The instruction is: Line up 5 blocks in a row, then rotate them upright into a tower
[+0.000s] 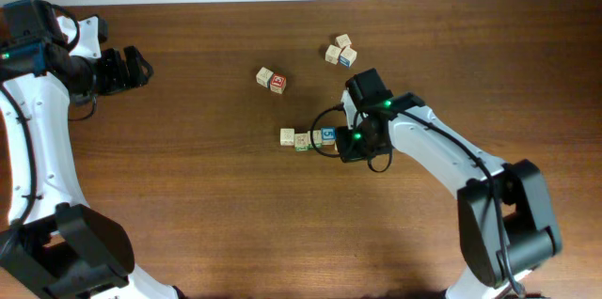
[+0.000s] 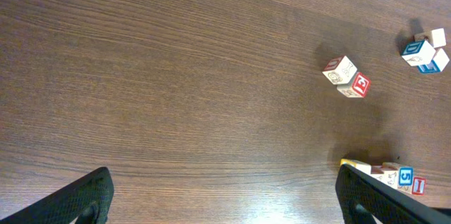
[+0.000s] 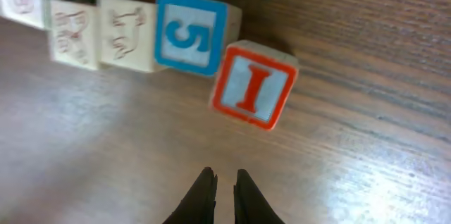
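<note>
**Hovering shut at the red end of the row**

Pointing at the red block (image 3: 254,86), the right hand (image 3: 224,179) has its two dark fingers (image 3: 203,194) drawn almost together, with only a thin slit between them and nothing held. In the right wrist view the tips stop short of the red block, with bare desk (image 3: 352,175) showing between. Whether they touch the desk I cannot tell.

The row (image 1: 302,140) of five blocks lies near the middle of the desk. From overhead, the right hand covers its right end. The red block, marked "I", sits askew at that end, its corner against the blue block (image 3: 190,34) marked "5". Pale blocks with drawings follow in line, one with a green face.

The left hand (image 2: 222,182) is spread wide and empty over bare wood at the far left, well apart from every block. Its fingers (image 2: 77,199) show at the bottom corners of its own view.

A pair (image 1: 271,79) of cubes and a cluster (image 1: 341,51) of three lie farther up the desk, apart from the row
</note>
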### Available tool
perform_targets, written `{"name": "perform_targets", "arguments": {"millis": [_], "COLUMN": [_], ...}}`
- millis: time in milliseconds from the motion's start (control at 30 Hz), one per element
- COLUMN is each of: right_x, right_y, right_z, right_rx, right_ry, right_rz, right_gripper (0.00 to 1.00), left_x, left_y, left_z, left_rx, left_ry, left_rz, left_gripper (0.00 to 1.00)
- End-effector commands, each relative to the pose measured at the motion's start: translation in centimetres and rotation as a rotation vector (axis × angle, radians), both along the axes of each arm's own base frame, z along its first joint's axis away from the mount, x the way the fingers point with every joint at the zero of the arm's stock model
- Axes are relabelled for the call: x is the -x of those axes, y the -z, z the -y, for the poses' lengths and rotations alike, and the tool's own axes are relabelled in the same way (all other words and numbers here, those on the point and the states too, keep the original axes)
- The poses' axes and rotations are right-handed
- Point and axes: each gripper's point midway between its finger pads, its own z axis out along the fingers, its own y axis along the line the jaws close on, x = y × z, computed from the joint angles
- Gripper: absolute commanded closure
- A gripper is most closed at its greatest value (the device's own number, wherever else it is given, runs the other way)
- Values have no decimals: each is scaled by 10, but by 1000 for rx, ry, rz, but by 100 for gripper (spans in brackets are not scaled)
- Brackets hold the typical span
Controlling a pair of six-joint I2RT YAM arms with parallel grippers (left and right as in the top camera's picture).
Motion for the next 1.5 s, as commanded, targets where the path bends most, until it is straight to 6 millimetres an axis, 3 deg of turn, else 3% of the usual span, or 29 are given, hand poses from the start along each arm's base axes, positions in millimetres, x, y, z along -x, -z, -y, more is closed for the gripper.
{"name": "perform_targets", "arguments": {"millis": [0, 167, 600, 1467], "right_x": [2, -1, -18, -29], "right_y": [24, 33, 31, 28], "right_z": [11, 14, 11, 6], "right_rx": [78, 102, 95, 76], "right_ry": [-2, 2, 9, 8], "right_rz": [-27, -26, 48, 94], "right_gripper": [88, 88, 88, 88], "left_x": [-4, -4, -4, -4], "left_y": [-8, -8, -8, -8], "left_z": [2, 2, 2, 2], "left_rx": [6, 6, 6, 6], "left_ry": [2, 2, 2, 2], "left_rz": [21, 21, 21, 21], "left_gripper": [1, 1, 1, 1]}}
